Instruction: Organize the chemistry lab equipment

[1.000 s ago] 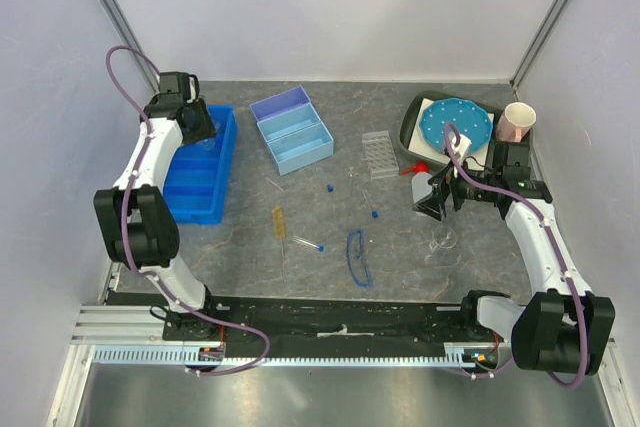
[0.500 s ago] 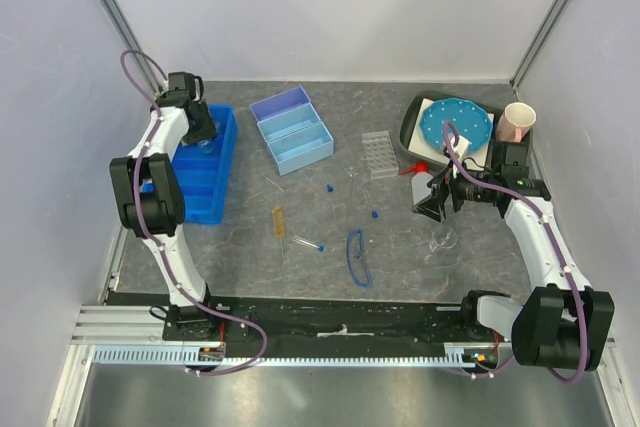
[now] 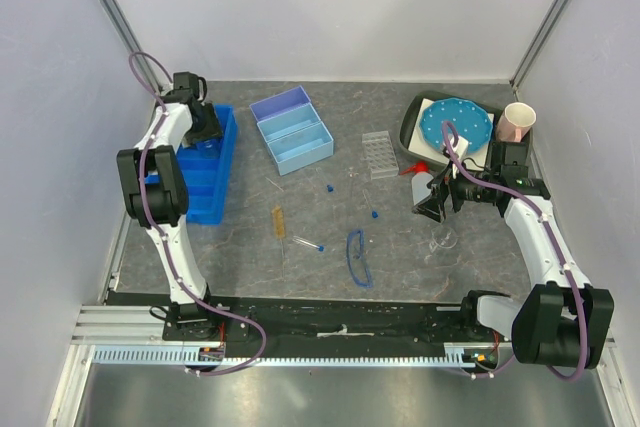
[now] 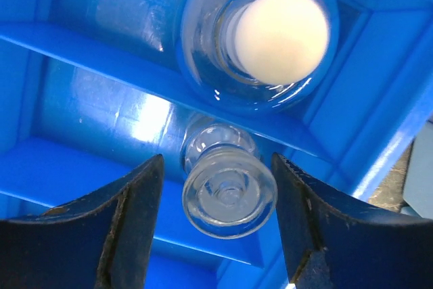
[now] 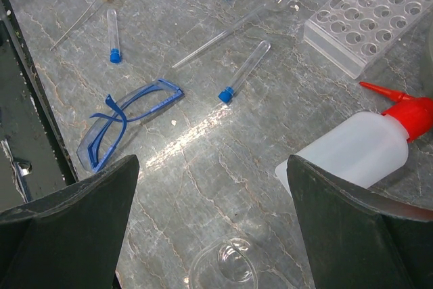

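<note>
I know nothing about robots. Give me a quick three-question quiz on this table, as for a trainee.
1. True or false: the left pincer stands open, one jaw on either side of a glass flask in the blue tray.
2. Which lies nearest the red nozzle of the squeeze bottle: A clear tube rack, B safety glasses, C brush?
3. How many blue-capped tubes show in the right wrist view?
Key: 1 true; 2 A; 3 three.

Open tabletop (image 5: pixel 223 167) lies between safety glasses (image 5: pixel 128 123) and squeeze bottle (image 5: pixel 352 150).
</note>
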